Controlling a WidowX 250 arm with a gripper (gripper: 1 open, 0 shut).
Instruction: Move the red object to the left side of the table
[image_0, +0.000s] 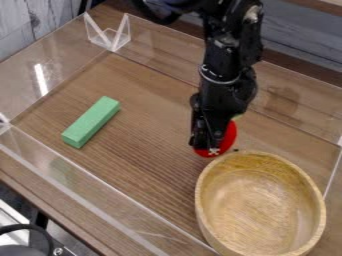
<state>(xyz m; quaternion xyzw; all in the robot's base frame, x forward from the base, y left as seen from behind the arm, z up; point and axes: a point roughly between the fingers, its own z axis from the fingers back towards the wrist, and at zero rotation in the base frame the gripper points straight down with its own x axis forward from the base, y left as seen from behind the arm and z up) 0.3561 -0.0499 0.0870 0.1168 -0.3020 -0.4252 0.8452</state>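
Brown wood-grain table (140, 120) fills most of the view, and low clear walls stand along its borders. One black robot arm (230, 50) comes from the top of the picture and reaches down to the table. At its lower end, the gripper (207, 143) has its fingers pressed together on the red toy (223, 138), so it is pinching this small thing. The toy is partly hidden behind the dark fingers, but its red colour shows on the side of them and also a little below. Whether the toy touches the table or is a bit above it, I cannot tell.

The toy is near the wooden bowl (259, 205), just beyond its upper rim as the camera sees it, and it is not inside the bowl. This bowl is round, light yellow-brown, and much bigger than the toy. It lies in the lower right part of the picture, with its open side up.

On the other side of the picture, well apart from the gripper, a green block (91, 122) lies flat and slanted on the table. Farther up, near the back wall, there is a clear pointed object (110, 32). Some black cable (30, 233) is curved at the lower left corner.
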